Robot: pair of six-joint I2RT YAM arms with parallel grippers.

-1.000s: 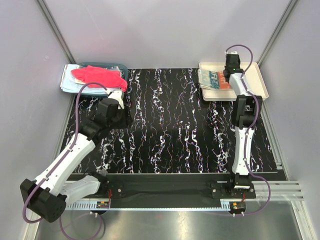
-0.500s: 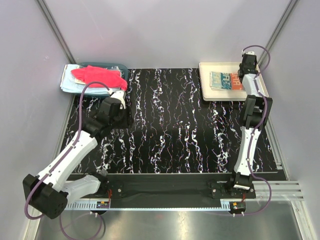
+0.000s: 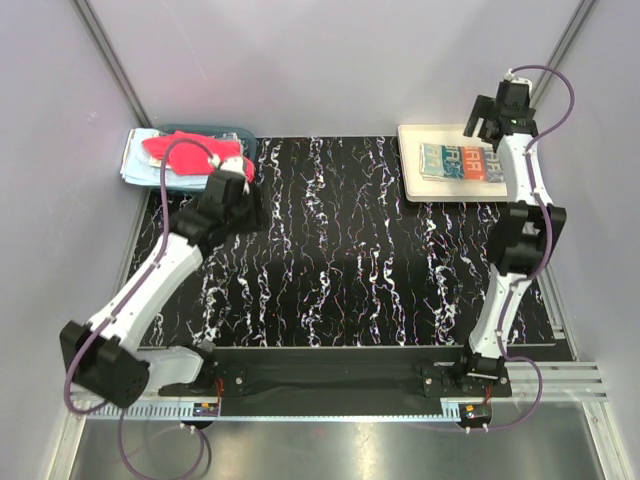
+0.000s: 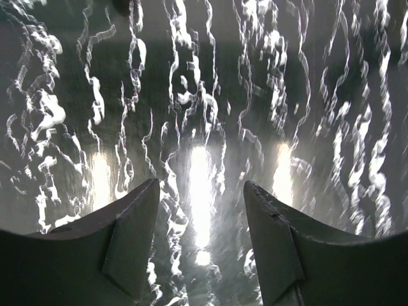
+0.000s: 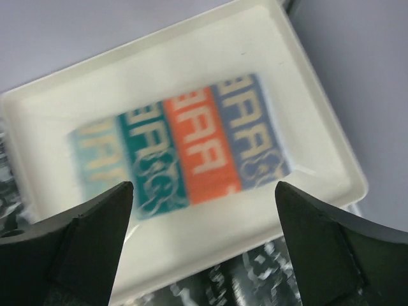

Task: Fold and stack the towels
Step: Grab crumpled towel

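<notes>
A folded towel (image 3: 461, 162) striped in pale blue, teal, orange and blue lies flat in the cream tray (image 3: 418, 136) at the back right. In the right wrist view the same folded towel (image 5: 185, 153) lies below my right gripper (image 5: 204, 185), which hangs open above the tray's near rim (image 5: 191, 248) with nothing between its fingers. My right gripper (image 3: 484, 126) is raised over the tray's far right side. A red-pink towel (image 3: 172, 150) lies crumpled over a light blue towel (image 3: 140, 162) at the back left. My left gripper (image 3: 242, 205) is beside that pile, open and empty (image 4: 201, 191) over the tabletop.
A teal basket (image 3: 222, 130) sits under and behind the pile of towels at the back left. The black marbled mat (image 3: 350, 250) covers the table between the arms. Grey walls close in the left, right and back sides.
My right gripper has opened, let go of the folded towel in the tray and risen back and to the right. The left arm has swung up toward the back-left pile and opened a little wider.
</notes>
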